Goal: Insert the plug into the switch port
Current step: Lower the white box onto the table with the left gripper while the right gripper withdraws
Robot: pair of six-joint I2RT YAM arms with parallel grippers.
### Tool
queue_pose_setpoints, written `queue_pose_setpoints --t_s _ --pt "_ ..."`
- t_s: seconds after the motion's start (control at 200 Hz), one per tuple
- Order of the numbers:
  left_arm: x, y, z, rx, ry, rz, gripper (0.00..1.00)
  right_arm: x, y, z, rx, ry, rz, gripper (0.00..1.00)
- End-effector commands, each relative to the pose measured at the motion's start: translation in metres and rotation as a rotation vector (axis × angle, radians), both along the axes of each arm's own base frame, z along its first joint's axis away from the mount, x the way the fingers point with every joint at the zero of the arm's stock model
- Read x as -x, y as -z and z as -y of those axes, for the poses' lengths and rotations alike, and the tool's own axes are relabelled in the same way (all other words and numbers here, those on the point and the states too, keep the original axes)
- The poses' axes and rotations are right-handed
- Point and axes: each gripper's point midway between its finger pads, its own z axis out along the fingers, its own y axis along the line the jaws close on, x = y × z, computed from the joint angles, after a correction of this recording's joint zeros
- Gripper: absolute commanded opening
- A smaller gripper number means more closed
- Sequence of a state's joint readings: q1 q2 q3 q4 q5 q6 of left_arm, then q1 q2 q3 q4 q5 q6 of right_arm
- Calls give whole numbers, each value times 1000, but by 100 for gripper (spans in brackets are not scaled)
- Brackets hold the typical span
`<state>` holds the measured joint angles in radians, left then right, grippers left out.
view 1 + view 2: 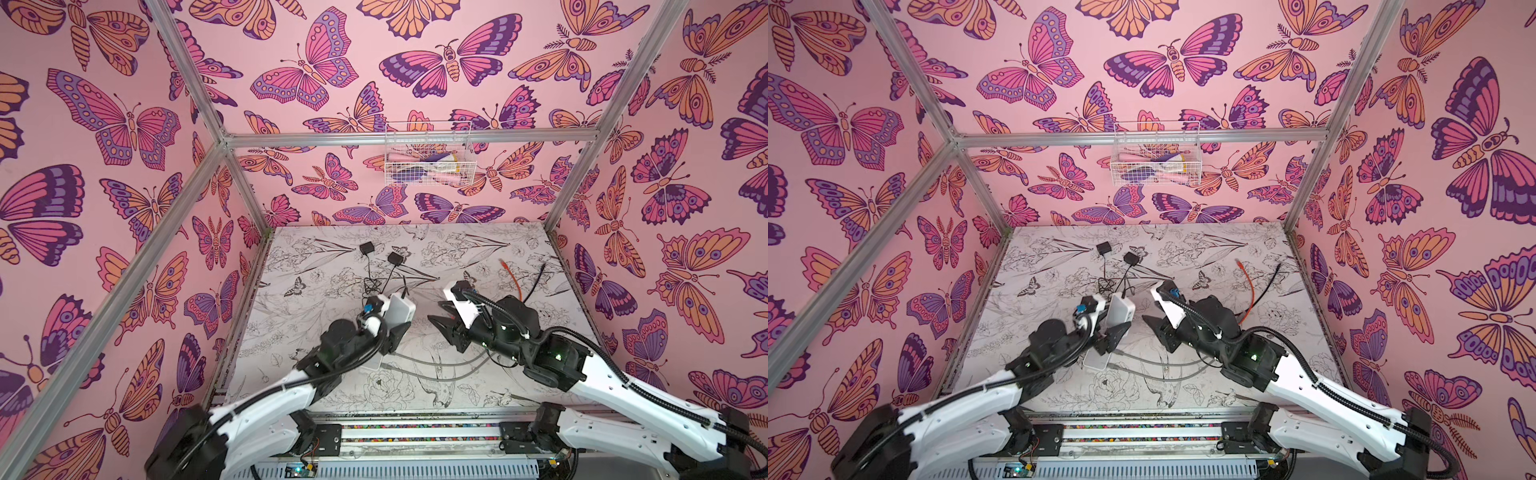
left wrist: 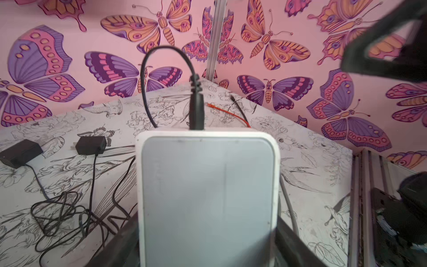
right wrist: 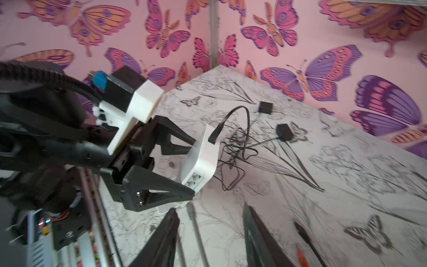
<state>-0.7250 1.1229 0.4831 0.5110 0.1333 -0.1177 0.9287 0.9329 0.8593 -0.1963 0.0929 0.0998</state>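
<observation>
On the floral-printed white tabletop (image 1: 457, 249), at the back left, two small black power adapters (image 1: 366, 248) lie with their thin wires tangled. Nearer, around the middle, the left claw (image 3: 194, 166) is clenched on the flat white plastic switch box (image 1: 401, 309) and holds it on its edge above the tabletop. The black barrel plug (image 2: 196, 111) sits in the upper edge of this box, and its wire makes a loop. Just to the right, the right claw (image 1: 438, 313) is released and holds nothing, apart from the box. Further right lie a thin orange cable (image 1: 513, 278) and a thin black cable (image 1: 538, 278).
</observation>
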Motion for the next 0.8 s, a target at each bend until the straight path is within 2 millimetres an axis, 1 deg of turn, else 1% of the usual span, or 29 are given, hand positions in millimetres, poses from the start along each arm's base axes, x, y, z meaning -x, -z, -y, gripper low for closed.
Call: queue_pose_setpoints --t_s 0.0,0.035,0.05,0.065,0.135,0.15,0.165,0.195,0.261,0.291,0.371,0.471,0.486,0.571,0.666,0.752,0.797 --pt "-26 44 23 -134 -2 -186 0 -21 26 34 95 171 -50 47" --pt "-33 53 33 -160 7 -227 0 -25 32 39 112 189 -44 48" --pt "-36 61 37 -179 8 -255 0 -26 35 42 117 197 -42 48" --pt "-41 63 42 -189 9 -267 0 -28 37 45 120 210 -38 48" --pt "-56 84 57 -236 8 -353 0 -36 46 60 118 268 -56 48" --pt "-57 91 58 -253 6 -379 0 -37 47 62 114 275 -62 48" --pt "-61 91 63 -254 7 -388 0 -38 48 65 108 283 -66 48" --pt "-63 104 66 -287 4 -440 0 -40 51 70 99 303 -72 48" --pt "-71 122 75 -329 2 -517 0 -45 55 82 82 359 -82 48" --pt "-74 126 79 -339 3 -540 0 -47 56 88 78 380 -89 48" --pt "-78 146 83 -373 -8 -601 0 -49 59 95 77 403 -100 48" --pt "-82 168 79 -416 -49 -656 0 -48 59 97 70 402 -98 48" --pt "-83 169 79 -419 -54 -660 0 -48 60 98 72 404 -99 48" --pt "-85 188 69 -470 -96 -705 0 -49 61 98 76 407 -101 48" --pt "-88 204 52 -517 -154 -737 0 -49 66 96 100 393 -104 48" --pt "-94 212 30 -547 -210 -748 0 -53 74 95 148 388 -105 48" --pt "-99 215 14 -572 -253 -749 0 -56 78 97 183 397 -103 48"
